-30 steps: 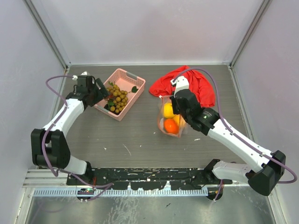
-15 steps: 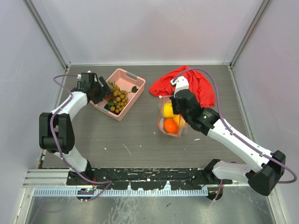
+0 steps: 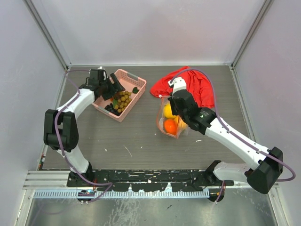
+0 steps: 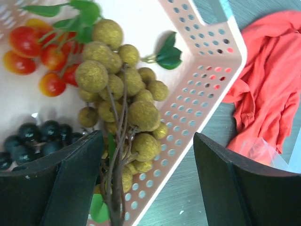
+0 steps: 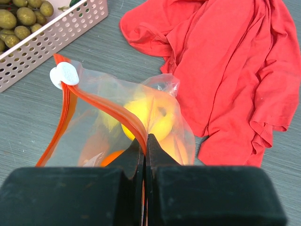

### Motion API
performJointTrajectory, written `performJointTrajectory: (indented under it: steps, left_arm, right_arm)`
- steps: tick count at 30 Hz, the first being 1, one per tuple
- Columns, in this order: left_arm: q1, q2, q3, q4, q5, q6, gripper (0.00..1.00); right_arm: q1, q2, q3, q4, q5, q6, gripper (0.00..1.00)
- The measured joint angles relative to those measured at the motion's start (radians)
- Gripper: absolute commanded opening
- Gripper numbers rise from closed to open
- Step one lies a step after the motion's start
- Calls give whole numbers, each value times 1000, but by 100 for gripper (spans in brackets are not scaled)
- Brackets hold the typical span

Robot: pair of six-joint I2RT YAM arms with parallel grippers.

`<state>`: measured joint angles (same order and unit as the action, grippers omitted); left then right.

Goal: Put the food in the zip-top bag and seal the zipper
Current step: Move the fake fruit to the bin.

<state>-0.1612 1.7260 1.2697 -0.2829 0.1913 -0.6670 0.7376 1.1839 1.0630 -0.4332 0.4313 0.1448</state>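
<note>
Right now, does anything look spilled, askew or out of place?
Nothing is spilled or damaged. The one stray item is a crumpled red cloth beside the zip-top bag, whose zipper the right claw pinches.

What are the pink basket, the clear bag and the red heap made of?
Pink basket: seemingly moulded matte plastic, with regular holes. Clear bag: thin glossy film, crinkled and see-through. Red cloth: soft matte fabric, probably, lying in folds.

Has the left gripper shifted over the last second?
Yes. The left gripper has swung rightward, from beside the pink basket's left edge to above the berries inside it, jaws open.
</note>
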Motion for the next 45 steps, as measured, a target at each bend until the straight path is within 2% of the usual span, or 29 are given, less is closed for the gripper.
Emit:
performJointTrajectory:
  steps: [15, 29, 34, 40, 45]
  left_arm:
    - [-89, 82, 203, -14, 42, 21, 79]
    - [-186, 183, 273, -67, 100, 45, 83]
    - [-179, 160, 277, -100, 18, 101, 83]
    - [-141, 85, 285, -153, -170, 195, 81]
    - [-112, 70, 288, -163, -295, 268, 69]
  right_arm:
    - [0, 14, 1, 7, 0, -5, 1]
    - [0, 23, 1, 7, 0, -7, 1]
    - [0, 23, 1, 7, 0, -7, 1]
    - [0, 23, 1, 7, 0, -7, 1]
    - [0, 23, 1, 7, 0, -8, 1]
